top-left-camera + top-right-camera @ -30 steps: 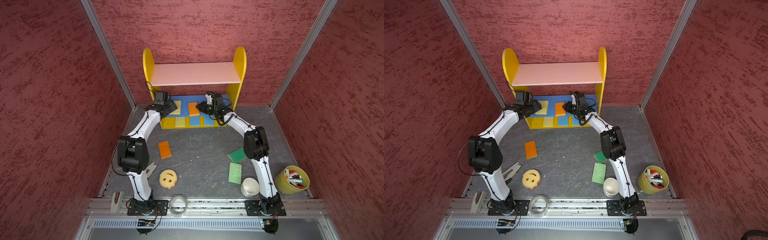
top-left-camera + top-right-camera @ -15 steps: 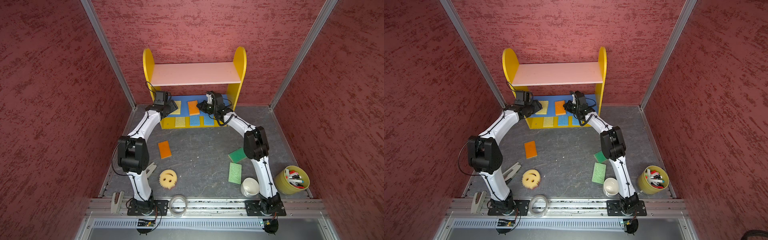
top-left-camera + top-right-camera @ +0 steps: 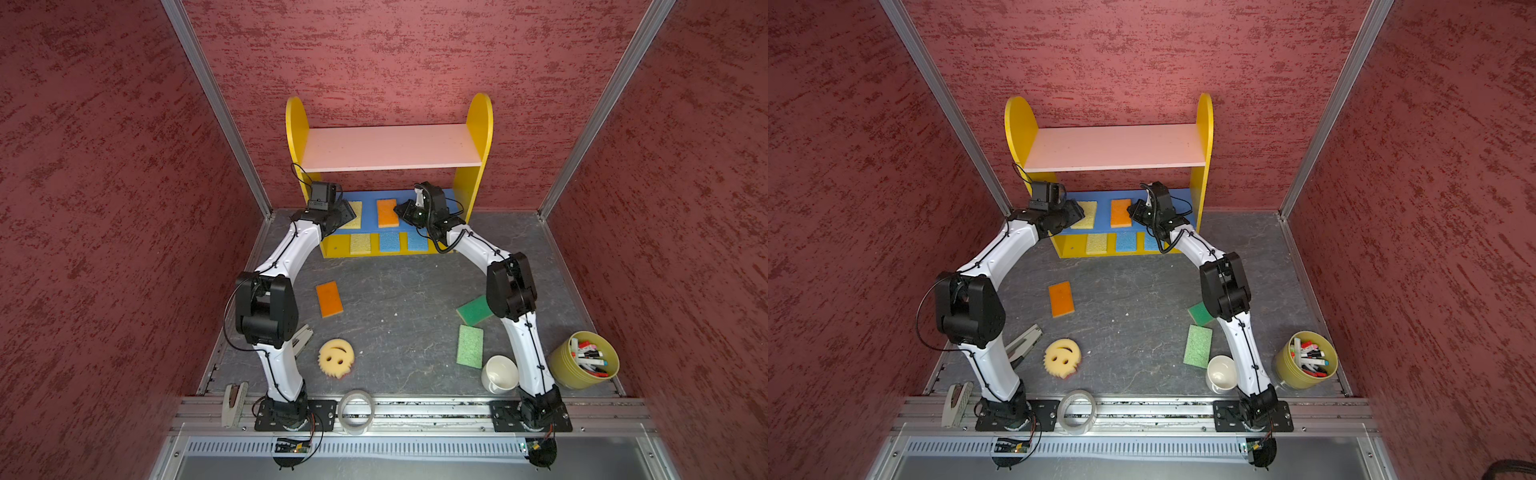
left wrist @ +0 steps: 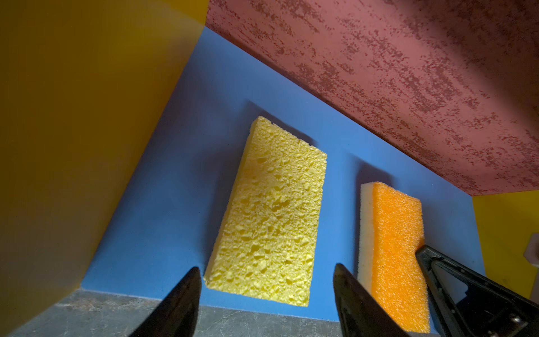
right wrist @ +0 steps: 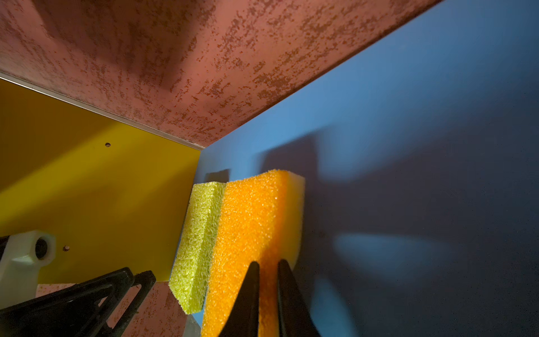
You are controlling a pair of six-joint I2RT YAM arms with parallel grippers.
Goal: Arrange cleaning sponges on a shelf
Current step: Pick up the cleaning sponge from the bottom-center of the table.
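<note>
Right gripper (image 5: 267, 261) – nearly closed – over the orange sponge (image 5: 248, 221); left gripper (image 4: 267, 267) spread wide.

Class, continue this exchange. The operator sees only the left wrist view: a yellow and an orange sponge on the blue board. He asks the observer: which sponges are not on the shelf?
Observer: Four lie on the table: an orange sponge, the smiley sponge, a dark green sponge and a light green sponge.
Operator: What's on the yellow base?
Observer: A yellow sponge and two blue sponges.
Operator: Is the right gripper open?
Observer: No, nearly shut, tips at the shelved orange sponge.
</note>
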